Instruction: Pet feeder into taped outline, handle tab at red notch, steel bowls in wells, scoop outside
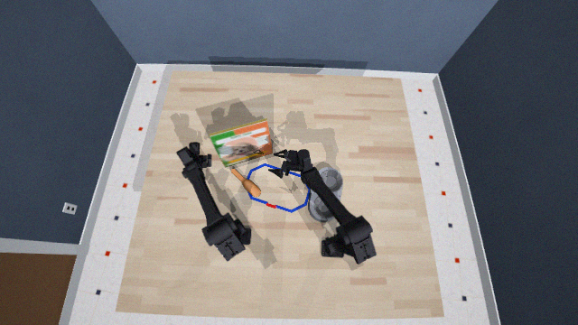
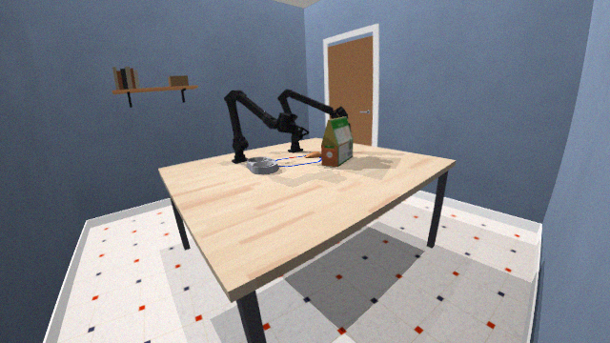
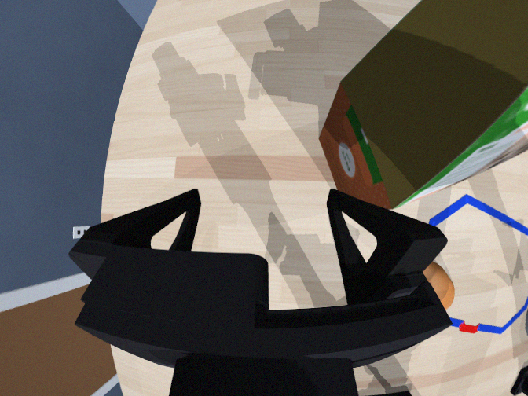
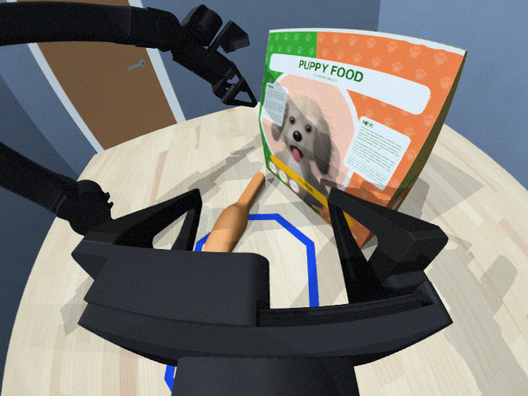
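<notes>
Right pincer (image 1: 273, 163) (image 4: 265, 196) gapes wide, gripping nothing; left pincer (image 3: 263, 196) likewise spread fully, holding nothing.

The orange-brown scoop (image 1: 252, 186) (image 2: 313, 154) (image 3: 441, 286) (image 4: 228, 223) lies across the blue outline (image 1: 309, 190) (image 2: 300, 166) (image 3: 494, 213) (image 4: 312, 268); the grey two-bowl feeder (image 1: 338, 195) (image 2: 263, 168) sits outside, beside it.
</notes>
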Controlling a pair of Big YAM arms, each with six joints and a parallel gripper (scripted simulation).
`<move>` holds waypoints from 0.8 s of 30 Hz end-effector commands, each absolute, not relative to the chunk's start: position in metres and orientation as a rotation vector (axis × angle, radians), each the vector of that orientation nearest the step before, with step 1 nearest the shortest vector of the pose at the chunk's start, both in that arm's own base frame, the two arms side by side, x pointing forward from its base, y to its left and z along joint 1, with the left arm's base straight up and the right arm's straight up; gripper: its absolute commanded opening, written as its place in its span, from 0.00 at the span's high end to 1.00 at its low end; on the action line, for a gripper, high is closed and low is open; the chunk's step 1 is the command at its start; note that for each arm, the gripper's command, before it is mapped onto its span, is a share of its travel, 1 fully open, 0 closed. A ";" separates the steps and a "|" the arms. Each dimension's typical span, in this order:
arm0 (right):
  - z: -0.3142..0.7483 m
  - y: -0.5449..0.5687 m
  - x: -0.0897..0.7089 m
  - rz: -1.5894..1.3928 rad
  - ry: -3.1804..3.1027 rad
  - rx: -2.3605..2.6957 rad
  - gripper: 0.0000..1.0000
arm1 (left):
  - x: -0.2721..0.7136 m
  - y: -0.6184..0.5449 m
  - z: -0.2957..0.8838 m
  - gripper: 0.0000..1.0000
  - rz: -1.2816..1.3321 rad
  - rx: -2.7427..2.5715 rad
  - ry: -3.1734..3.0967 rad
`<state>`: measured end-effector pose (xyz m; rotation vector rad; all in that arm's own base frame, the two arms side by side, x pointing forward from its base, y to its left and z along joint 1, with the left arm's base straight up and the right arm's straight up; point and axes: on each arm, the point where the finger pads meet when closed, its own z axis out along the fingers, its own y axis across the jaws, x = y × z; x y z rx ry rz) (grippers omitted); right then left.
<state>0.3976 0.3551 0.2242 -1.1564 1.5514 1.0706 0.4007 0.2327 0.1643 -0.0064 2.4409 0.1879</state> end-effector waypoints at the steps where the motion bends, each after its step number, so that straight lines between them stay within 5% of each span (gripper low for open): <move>1: 0.249 0.365 0.386 1.042 1.399 -1.242 0.00 | 0.356 0.190 0.106 0.00 0.076 0.135 2.553; 24: 0.253 0.373 0.373 1.090 1.370 -1.265 0.00 | 0.363 0.054 0.127 0.00 -0.196 0.717 2.393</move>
